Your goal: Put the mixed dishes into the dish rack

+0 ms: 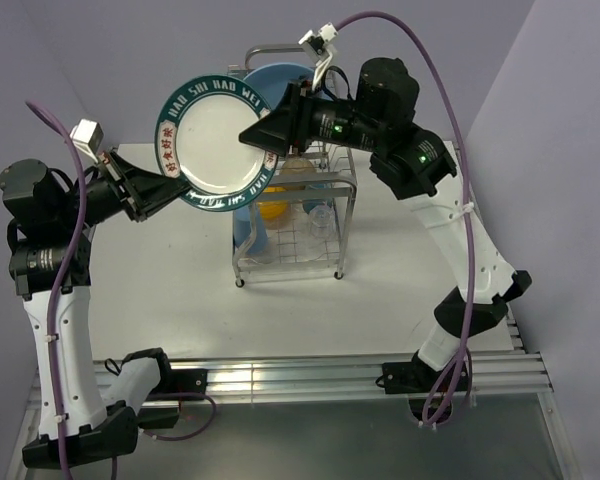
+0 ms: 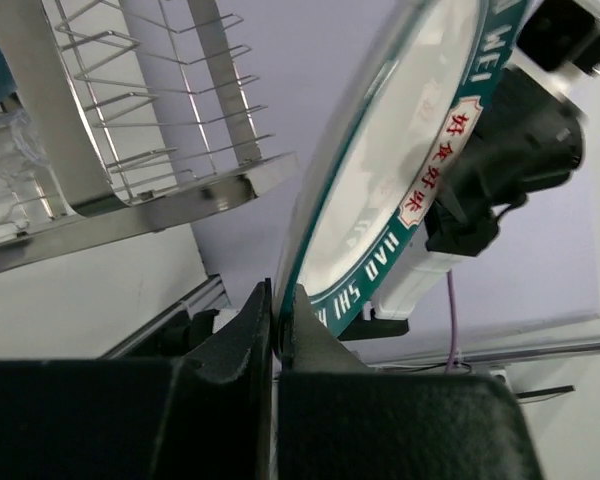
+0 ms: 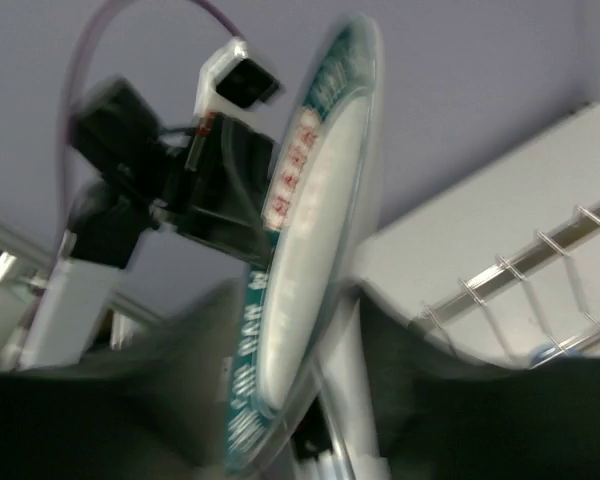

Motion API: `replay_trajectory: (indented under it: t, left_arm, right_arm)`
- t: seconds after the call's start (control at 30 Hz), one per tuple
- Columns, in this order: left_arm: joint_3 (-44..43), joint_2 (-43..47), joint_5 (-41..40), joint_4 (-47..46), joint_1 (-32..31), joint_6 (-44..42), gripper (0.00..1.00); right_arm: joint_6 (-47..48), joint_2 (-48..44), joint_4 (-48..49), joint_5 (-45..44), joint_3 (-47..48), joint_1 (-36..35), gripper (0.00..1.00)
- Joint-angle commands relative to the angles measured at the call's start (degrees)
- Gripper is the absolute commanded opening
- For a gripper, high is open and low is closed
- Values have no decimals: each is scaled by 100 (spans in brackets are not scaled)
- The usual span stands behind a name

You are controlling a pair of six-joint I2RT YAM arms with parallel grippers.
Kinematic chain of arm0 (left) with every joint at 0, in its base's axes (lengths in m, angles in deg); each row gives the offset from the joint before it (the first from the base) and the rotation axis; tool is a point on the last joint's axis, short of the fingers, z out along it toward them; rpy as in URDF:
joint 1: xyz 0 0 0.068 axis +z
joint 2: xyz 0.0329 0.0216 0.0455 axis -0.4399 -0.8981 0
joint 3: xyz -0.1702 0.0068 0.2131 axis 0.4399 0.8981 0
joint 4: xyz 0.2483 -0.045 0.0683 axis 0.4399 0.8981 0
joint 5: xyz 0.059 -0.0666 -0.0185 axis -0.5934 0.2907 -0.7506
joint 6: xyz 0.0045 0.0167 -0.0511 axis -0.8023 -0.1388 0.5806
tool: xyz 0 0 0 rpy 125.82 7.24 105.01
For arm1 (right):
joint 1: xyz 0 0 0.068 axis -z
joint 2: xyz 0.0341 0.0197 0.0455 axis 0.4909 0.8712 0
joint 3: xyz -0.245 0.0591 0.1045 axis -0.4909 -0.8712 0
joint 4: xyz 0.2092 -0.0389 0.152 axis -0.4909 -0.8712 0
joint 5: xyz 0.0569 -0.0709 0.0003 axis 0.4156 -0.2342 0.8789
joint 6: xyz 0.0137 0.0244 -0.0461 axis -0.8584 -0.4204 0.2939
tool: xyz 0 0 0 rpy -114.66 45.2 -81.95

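Clamping the white plate (image 1: 215, 135) at its lower-left rim, the left tool (image 1: 165, 193) presents the opposite rim to the right tool (image 1: 267, 133), which straddles it, closure indeterminate.

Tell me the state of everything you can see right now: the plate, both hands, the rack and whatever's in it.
White plate with green lettered rim: held in the air, on edge, tilted.
Left hand: shut on the plate's rim.
Right hand: open, fingers either side of the plate's opposite rim.
Silver wire dish rack: upright, partly loaded.
Blue plate: standing on edge in the rack.
Yellow-orange bowl: inside the rack.
Clear glass: inside the rack.
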Motion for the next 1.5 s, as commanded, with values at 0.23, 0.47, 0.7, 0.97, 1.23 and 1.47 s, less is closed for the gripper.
replay_trajectory:
  t: [0.23, 0.47, 0.7, 0.97, 1.23, 1.47]
  left_arm:
    - [187, 223, 390, -68, -86, -191, 0]
    - [371, 170, 469, -471, -77, 361, 87]
    - [126, 47, 478, -499, -86, 424, 99]
    - [433, 179, 408, -543, -68, 503, 99]
    - [486, 73, 399, -95, -68, 178, 99]
    - [451, -111, 329, 608, -59, -323, 99]
  right_arm:
    - [409, 201, 630, 474, 329, -98, 0]
    - [1174, -422, 1569, -61, -433, -63, 0]
    - [1701, -766, 2405, -423, -717, 210, 0]
    - [1780, -828, 2679, 463, -717, 1413, 0]
    - [2280, -591, 2504, 1730, -814, 2240, 0]
    - [2651, 24, 1923, 2274, -67, 2450, 0]
